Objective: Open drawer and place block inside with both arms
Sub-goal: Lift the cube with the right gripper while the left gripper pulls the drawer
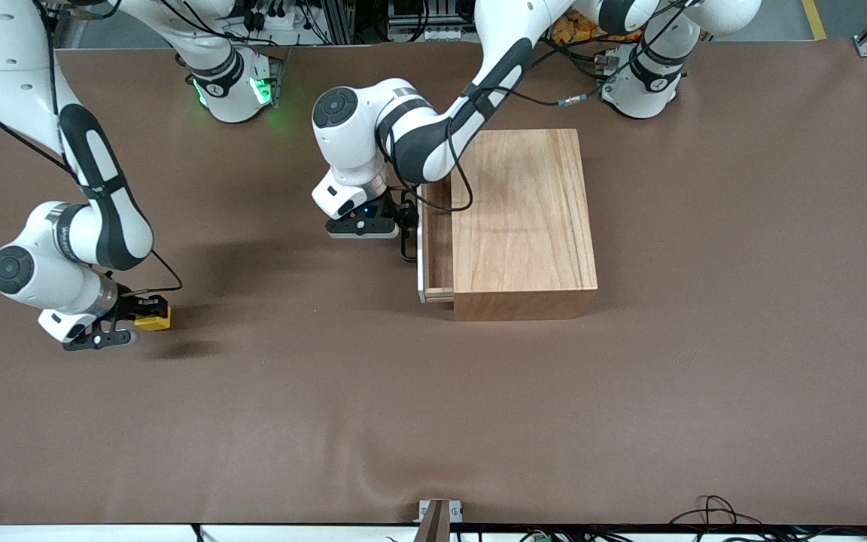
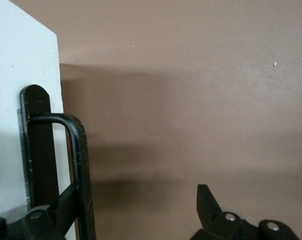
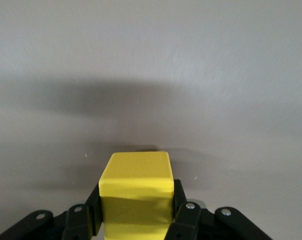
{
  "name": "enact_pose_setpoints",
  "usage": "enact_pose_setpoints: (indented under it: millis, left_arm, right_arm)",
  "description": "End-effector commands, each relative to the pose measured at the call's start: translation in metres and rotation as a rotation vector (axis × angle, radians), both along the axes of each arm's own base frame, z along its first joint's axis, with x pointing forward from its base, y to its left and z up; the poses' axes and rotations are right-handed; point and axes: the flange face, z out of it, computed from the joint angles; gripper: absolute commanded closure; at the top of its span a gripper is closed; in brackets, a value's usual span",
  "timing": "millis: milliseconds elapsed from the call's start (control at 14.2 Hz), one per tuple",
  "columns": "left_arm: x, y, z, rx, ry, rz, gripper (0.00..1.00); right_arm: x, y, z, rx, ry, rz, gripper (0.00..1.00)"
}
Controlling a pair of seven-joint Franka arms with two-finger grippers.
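The drawer (image 1: 437,241) is pulled a little way out of the light-wood box (image 1: 524,218). Its white front panel (image 2: 21,100) faces the right arm's end of the table. My left gripper (image 1: 408,217) is at the black bar handle (image 2: 78,165). It is open (image 2: 136,200), with one finger between panel and bar and the other finger (image 2: 207,200) well clear of the bar. My right gripper (image 1: 144,315) is shut on the yellow block (image 1: 153,318), which it holds a little above the brown table near the right arm's end. The block also shows in the right wrist view (image 3: 136,180).
The brown mat (image 1: 433,406) covers the table. The box stands mid-table, toward the left arm's base (image 1: 640,90). The right arm's green-lit base (image 1: 234,90) stands at the table's edge. A small metal bracket (image 1: 437,516) sits at the edge nearest the front camera.
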Motion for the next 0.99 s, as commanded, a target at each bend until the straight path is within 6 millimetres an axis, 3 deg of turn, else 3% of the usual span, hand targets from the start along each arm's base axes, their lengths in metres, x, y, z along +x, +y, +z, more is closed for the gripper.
enact_pose_setpoints:
  millis: [0, 353, 918]
  left_arm:
    - [0.001, -0.012, -0.001, -0.064, -0.012, -0.026, 0.0]
    - [0.003, -0.019, 0.002, -0.119, -0.048, -0.057, 0.0]
    - [0.009, -0.029, 0.011, -0.217, -0.115, -0.085, 0.0]
  right_arm:
    - [0.024, -0.009, 0.059, -0.015, -0.056, 0.051, 0.65]
    - [0.058, -0.005, 0.123, -0.008, -0.033, 0.056, 0.64]
    - [0.059, -0.004, 0.122, -0.002, -0.031, 0.067, 0.6]
